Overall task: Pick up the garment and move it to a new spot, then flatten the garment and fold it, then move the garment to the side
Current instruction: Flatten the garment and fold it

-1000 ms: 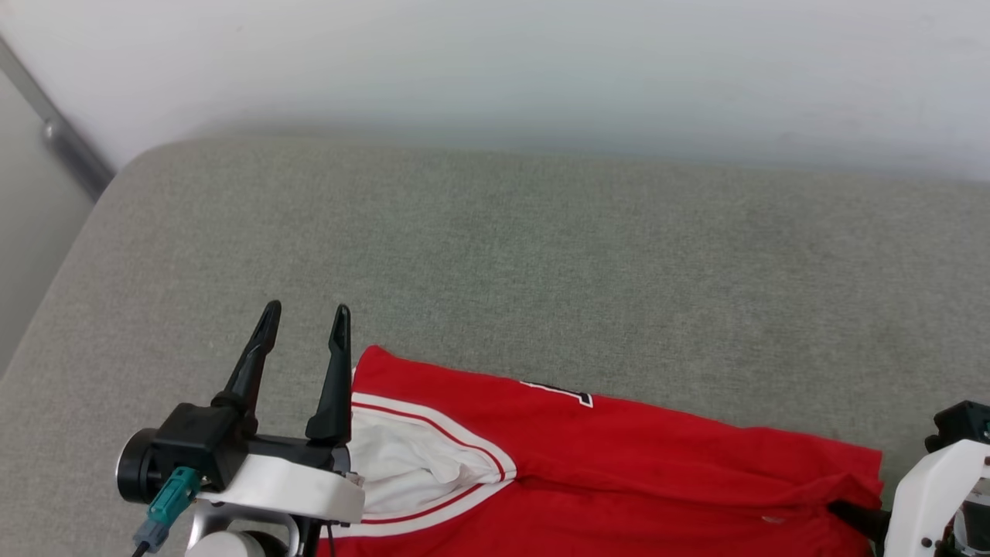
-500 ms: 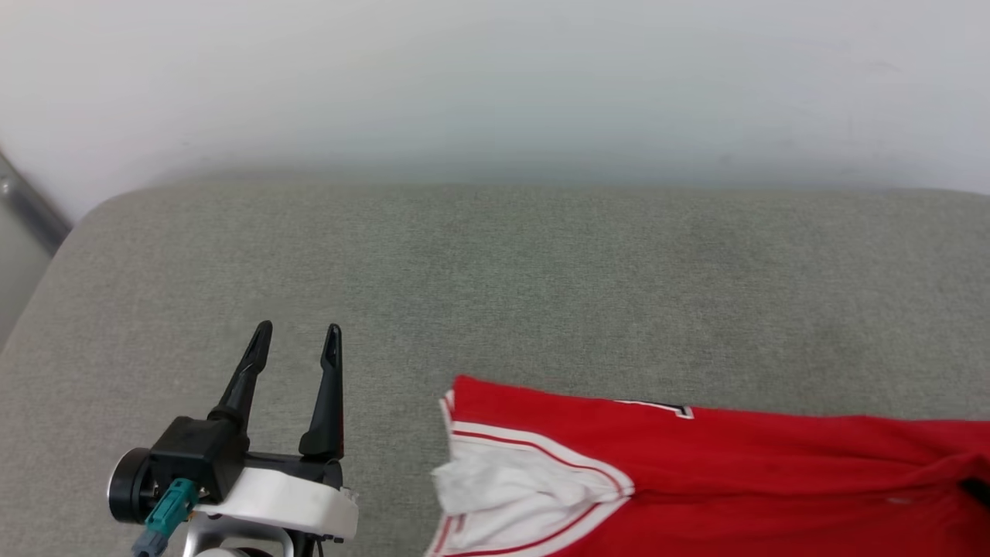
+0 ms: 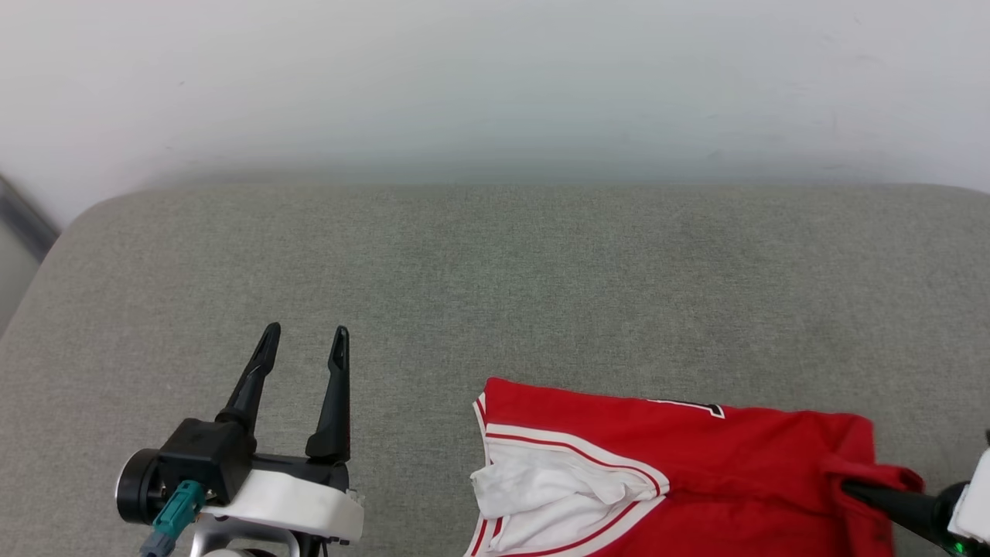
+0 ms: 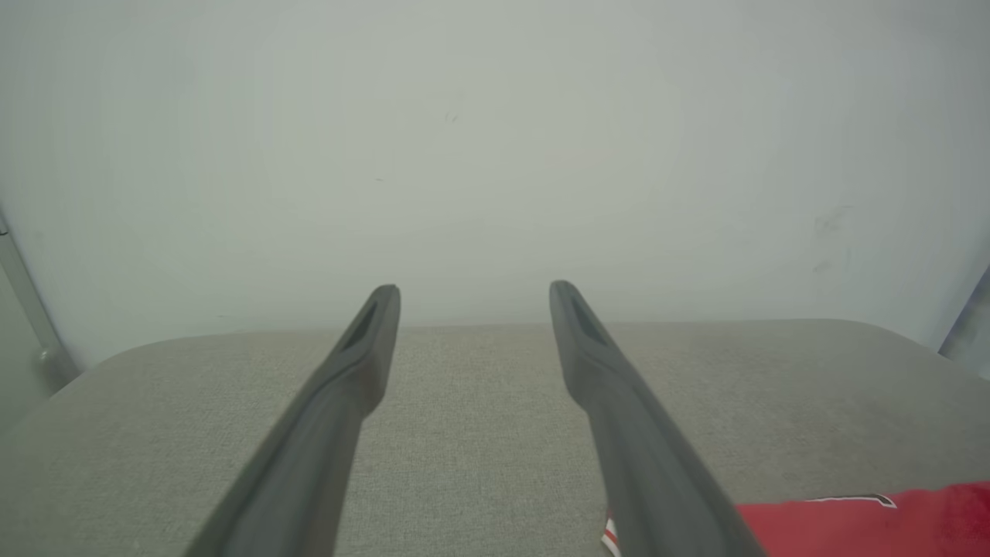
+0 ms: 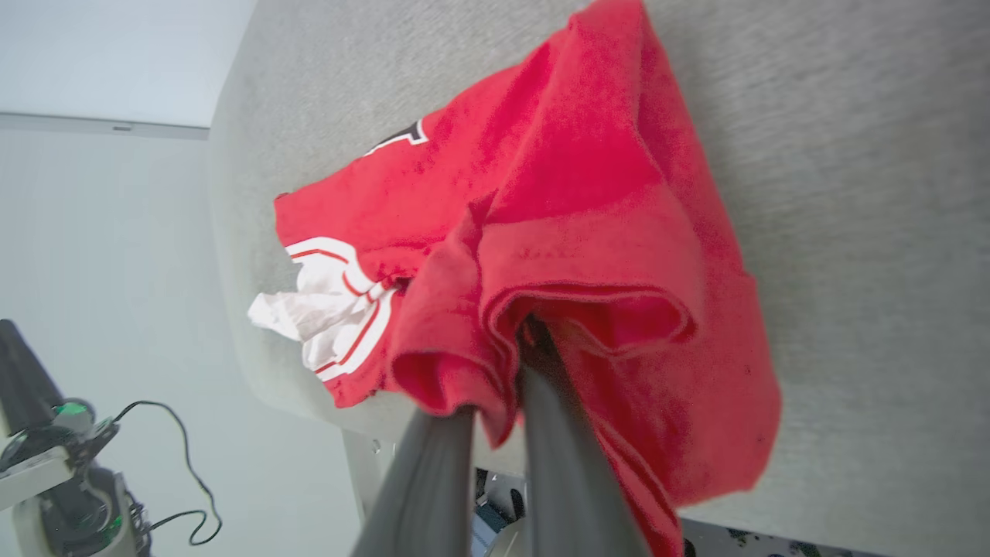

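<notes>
Garment (image 3: 696, 456) now sits well apart from the left gripper (image 3: 305, 333), where 1 s ago its trimmed left end lay just beside that gripper's inner finger; the head camera has also shifted, so part of that change is only apparent. Right gripper (image 3: 855, 490): jaws nearly closed, pinching a bunched red fold at the garment's right end; in the right wrist view the fabric wraps over both fingertips and hides them. Left gripper: jaws fully apart, nothing between them, hovering over bare grey cushion (image 3: 495, 271) near its left edge. Garment lies along the near edge of the cushion, toward the right, folded, with 1 white sleeve (image 3: 557, 487) crumpled and poking out at the left end. In the right wrist view only red cloth near the gripper appears to overhang the near edge. Risks as judged: the grip is 1 small pinch on loose folds, so it may hold only the top layer and peel the fold open under further drag. Coarse cushion weave likely adds friction, which would bunch the trailing end. Any pull toward the near edge could let the overhanging part drag the rest off. No second grip is in place to steady the left end.
</notes>
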Controlling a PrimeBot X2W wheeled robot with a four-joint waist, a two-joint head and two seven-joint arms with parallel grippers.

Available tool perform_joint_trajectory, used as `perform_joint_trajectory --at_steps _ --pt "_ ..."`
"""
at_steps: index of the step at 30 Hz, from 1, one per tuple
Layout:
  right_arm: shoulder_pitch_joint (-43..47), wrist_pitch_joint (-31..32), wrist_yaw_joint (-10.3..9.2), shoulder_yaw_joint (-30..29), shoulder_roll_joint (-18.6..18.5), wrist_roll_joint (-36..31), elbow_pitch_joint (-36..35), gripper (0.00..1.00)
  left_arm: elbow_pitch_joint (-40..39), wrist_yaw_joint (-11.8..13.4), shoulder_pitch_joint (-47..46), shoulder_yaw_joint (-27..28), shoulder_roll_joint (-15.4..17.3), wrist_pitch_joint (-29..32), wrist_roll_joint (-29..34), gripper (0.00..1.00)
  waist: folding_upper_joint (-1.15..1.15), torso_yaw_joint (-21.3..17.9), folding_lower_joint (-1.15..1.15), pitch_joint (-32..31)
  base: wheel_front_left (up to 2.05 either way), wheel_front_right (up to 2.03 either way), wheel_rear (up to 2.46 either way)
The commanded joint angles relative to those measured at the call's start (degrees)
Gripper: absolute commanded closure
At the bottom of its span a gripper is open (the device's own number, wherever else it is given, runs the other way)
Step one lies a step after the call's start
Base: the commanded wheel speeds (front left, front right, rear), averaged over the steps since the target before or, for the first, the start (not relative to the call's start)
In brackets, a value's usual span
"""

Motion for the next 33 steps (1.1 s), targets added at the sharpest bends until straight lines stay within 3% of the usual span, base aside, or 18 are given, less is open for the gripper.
perform_joint_trajectory --at_steps 1,5,11,19,25,26,28,33 --pt "-1.46 2.82 0.0 -0.43 1.11 3.3 -0.71 1.0 0.15 0.05 -0.28 -0.11 -0.24 -0.24 0.0 0.0 0.0 0.11 0.0 -0.2 0.0 0.0 0.0" --pt "-2.94 7.4 0.0 0.67 2.8 12.76 1.64 1.0 0.5 -0.33 -0.69 -0.61 -0.37 -0.04 -0.11 0.0 0.0 0.45 0.0 -0.59 0.0 0.0 0.0" --pt "-4.11 2.05 0.0 12.82 2.73 26.35 8.4 1.0 1.37 -0.98 -1.85 -1.5 -0.92 0.08 -0.31 0.0 0.0 1.78 0.0 -0.56 0.0 0.0 0.0" --pt "-7.36 -9.02 0.0 31.73 2.71 33.03 12.96 1.0 2.45 -1.69 -3.39 -2.27 -1.59 -0.16 -0.36 0.0 0.0 4.38 0.0 1.14 0.0 0.0 0.0" --pt "-10.93 -16.66 0.0 41.05 2.72 31.58 16.95 0.99 3.44 -2.24 -4.6 -2.74 -2.5 -0.74 -0.4 0.0 0.0 6.09 0.0 3.03 0.0 0.0 0.0" --pt "-11.29 -17.63 0.0 41.93 2.72 31.2 17.53 0.77 3.59 -2.27 -4.78 -2.7 -2.54 -0.89 -0.4 0.0 0.0 6.26 0.0 3.22 0.0 0.0 0.0" --pt "-11.99 -19.03 0.0 43.64 2.71 30.03 18.54 0.0 3.93 -2.4 -5.12 -2.64 -2.72 -1.07 -0.48 0.0 0.0 6.49 0.0 3.58 0.0 0.0 0.0" --pt "-13.38 -20.44 0.0 46.42 2.36 26.07 17.42 0.0 4.82 -2.31 -4.73 -2.34 -2.91 -1.55 -0.6 0.0 0.0 6.2 0.0 3.71 0.0 0.0 0.0"
